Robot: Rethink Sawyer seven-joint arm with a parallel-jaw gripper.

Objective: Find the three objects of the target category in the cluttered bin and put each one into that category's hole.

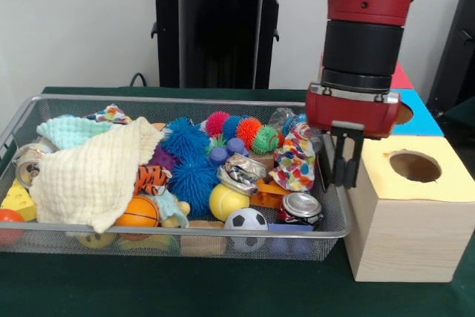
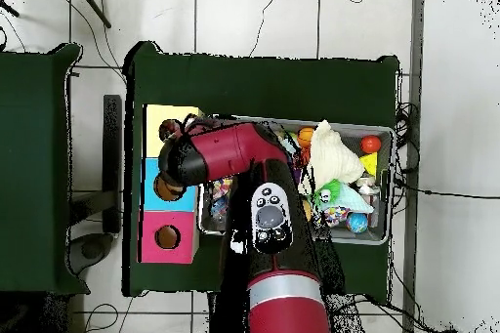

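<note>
My gripper (image 1: 340,183) hangs over the right end of the wire bin (image 1: 178,99), just left of the wooden box. Its fingers (image 1: 349,161) point down, shut, with nothing seen between them. The box's yellow top has a round hole (image 1: 415,166); behind it are a blue section (image 1: 417,115) and a pink section (image 1: 401,77). The bin is full: spiky balls in blue (image 1: 185,140), pink (image 1: 217,122), orange (image 1: 249,130) and green (image 1: 265,139), a yellow ball (image 1: 226,202), a soccer ball (image 1: 246,220), a basketball (image 1: 138,213) and crushed cans (image 1: 300,207). In the overhead view my arm (image 2: 220,150) hides the gripper.
A cream cloth (image 1: 96,172) covers the bin's left half, with a mint cloth (image 1: 67,131) behind it. A patterned cloth (image 1: 295,161) lies right beside the gripper. A cheese wedge (image 1: 18,202) and a can (image 1: 26,170) sit at the left end. Green cloth (image 1: 223,287) covers the table.
</note>
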